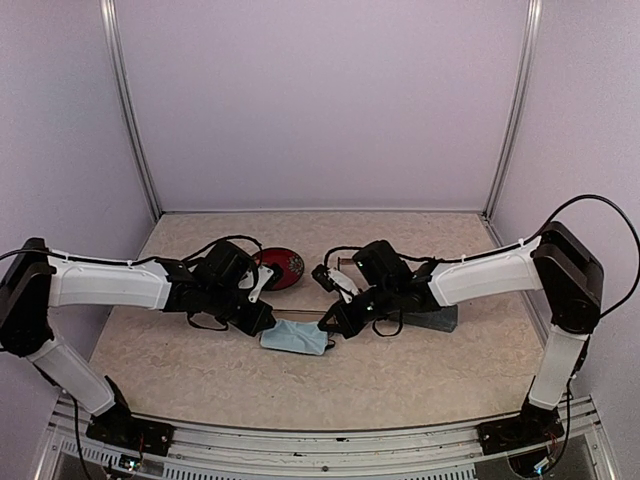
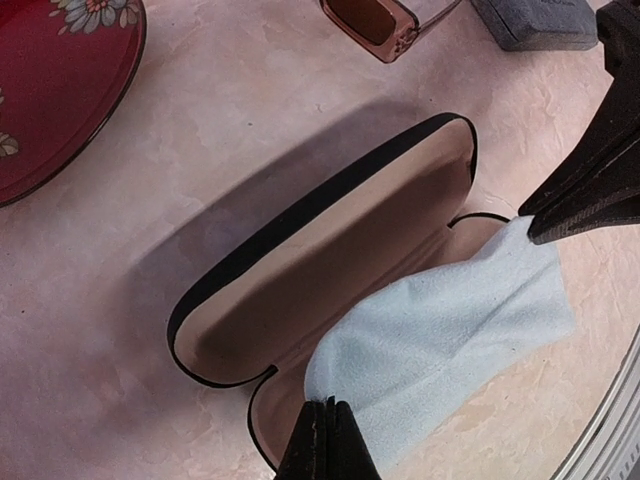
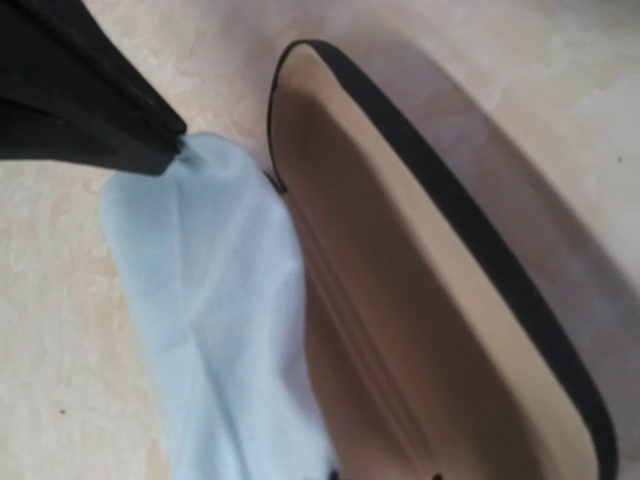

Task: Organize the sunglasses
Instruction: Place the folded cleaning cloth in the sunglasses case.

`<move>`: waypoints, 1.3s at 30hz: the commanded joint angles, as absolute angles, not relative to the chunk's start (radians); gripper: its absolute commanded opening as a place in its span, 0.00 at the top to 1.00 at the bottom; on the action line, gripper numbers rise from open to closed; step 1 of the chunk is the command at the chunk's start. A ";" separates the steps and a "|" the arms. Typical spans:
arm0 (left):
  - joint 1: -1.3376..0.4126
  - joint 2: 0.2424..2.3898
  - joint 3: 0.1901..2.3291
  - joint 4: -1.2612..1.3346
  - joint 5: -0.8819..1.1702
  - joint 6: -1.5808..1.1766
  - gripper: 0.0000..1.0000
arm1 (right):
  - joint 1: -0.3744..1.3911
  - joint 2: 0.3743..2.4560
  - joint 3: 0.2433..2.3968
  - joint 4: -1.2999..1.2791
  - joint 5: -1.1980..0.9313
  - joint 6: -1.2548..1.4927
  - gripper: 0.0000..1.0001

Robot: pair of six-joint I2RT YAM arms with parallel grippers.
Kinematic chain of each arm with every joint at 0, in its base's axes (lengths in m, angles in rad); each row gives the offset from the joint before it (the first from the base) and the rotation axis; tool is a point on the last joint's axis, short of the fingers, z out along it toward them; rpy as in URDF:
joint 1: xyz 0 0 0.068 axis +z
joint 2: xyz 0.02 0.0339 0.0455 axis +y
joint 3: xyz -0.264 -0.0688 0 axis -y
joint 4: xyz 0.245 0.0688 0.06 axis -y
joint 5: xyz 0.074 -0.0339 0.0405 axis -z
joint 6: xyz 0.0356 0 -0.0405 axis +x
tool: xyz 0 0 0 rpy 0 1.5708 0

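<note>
- The left gripper (image 2: 325,408) and right gripper (image 2: 532,225) each pinch a corner of the blue cloth (image 2: 440,330); a hard tug could pull it loose.
- It could land bunched in the open black case (image 2: 330,265).
- The sunglasses (image 2: 385,22) lie on the table (image 2: 250,110) beyond, maybe left without room.

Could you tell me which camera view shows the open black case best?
The left wrist view: nearly the whole open case shows, light-blue cloth draped over it. The right wrist view crops it; the top view barely shows it between the arms.
</note>
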State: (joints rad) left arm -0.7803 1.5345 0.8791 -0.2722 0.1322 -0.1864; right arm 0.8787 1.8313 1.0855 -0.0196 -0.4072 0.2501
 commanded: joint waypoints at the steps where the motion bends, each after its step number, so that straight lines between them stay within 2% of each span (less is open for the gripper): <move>1: -0.775 1.562 0.910 -0.248 0.154 -0.185 1.00 | 0.867 1.852 1.093 -0.047 -0.406 0.235 1.00; 39: -0.775 1.621 0.923 -0.248 0.153 -0.199 1.00 | 0.862 1.933 1.148 -0.078 -0.414 0.201 1.00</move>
State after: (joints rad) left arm -0.7803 1.6123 0.8928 -0.2684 0.1497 -0.1947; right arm 0.8684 1.9160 1.1210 -0.0628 -0.4141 0.2192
